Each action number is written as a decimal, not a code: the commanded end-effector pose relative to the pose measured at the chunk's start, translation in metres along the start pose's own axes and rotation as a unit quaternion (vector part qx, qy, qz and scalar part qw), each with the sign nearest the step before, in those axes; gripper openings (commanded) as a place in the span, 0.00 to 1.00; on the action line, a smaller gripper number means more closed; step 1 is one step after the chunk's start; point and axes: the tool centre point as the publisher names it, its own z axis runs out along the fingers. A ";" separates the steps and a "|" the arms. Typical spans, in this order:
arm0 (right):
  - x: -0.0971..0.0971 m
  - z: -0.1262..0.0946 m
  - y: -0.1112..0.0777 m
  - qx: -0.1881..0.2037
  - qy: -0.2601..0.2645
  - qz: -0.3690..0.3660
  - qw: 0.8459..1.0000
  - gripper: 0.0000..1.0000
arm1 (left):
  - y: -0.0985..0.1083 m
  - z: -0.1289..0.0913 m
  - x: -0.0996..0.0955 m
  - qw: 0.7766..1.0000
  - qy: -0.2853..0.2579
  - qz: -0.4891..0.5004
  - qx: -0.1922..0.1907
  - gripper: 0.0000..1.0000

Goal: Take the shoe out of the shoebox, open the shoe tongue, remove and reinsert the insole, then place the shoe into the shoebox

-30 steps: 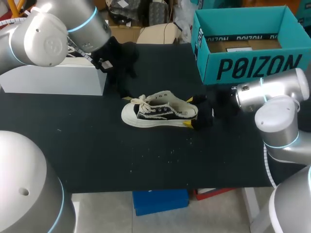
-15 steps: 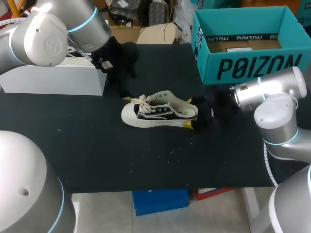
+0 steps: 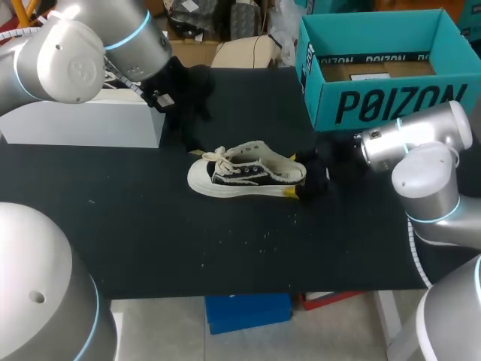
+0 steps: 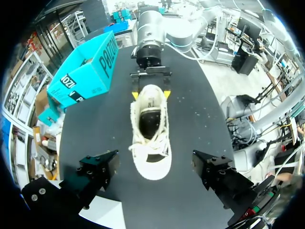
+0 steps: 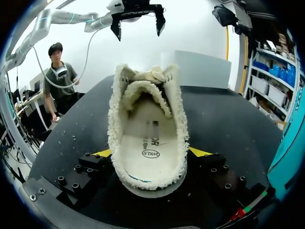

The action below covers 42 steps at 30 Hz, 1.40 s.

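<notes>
The shoe (image 3: 244,174) is out of the shoebox (image 3: 383,101) and lies sole-down on the bench (image 3: 150,226). Its long axis runs straight ahead of the right pincer (image 5: 151,153), with the heel between that pincer's fingers and the toe pointing away toward the left pincer (image 4: 155,159). The right pincer is low and level with the bench, its arm reaching in flat behind the heel. A yellow tip sits against each side of the sole at the heel, so it looks clenched on the shoe, one finger per flank. From there the mouth of the shoe opens directly ahead of it. The insole (image 5: 150,138) lies flat inside, and the fleecy tongue (image 5: 143,88) curls up farther ahead, just short of the laces. The left pincer hangs well above the bench, past the toe end, and looks down along the same axis, toe near and heel far. Its dark fingers are spread wide and released, one to either side of the shoe's line, touching nothing. The shoebox stands off to one side of both pincers, apart from the shoe. By my reading, the tongue comes next. The free left pincer is the nearer one to the laces and tongue, and its finger line already lies across the shoe's width. The right pincer's hold on the heel would serve as the anchor.
</notes>
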 end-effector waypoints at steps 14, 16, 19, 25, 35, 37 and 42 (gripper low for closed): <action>0.000 0.002 0.000 0.001 0.000 0.001 1.000 0.00 | -0.028 0.003 0.010 0.965 -0.054 -0.199 -0.161 1.00; 0.000 0.002 0.000 0.001 0.000 0.001 1.000 0.00 | -0.028 0.003 0.010 0.965 -0.054 -0.199 -0.161 1.00; 0.000 0.002 0.000 0.001 0.000 0.001 1.000 0.00 | -0.028 0.003 0.010 0.965 -0.054 -0.199 -0.161 1.00; 0.000 0.002 0.000 0.001 0.000 0.001 1.000 0.00 | -0.041 0.005 0.000 0.920 -0.064 -0.340 -0.181 1.00; 0.000 0.002 0.000 0.001 0.000 0.001 1.000 0.00 | -0.041 0.018 -0.016 0.611 -0.143 -0.710 -0.319 1.00; 0.000 0.002 0.000 0.001 0.000 0.001 1.000 0.00 | -0.041 0.018 -0.016 0.611 -0.143 -0.710 -0.319 1.00; 0.000 0.002 0.000 0.001 0.000 0.001 1.000 0.00 | -0.041 0.018 -0.016 0.611 -0.143 -0.710 -0.319 1.00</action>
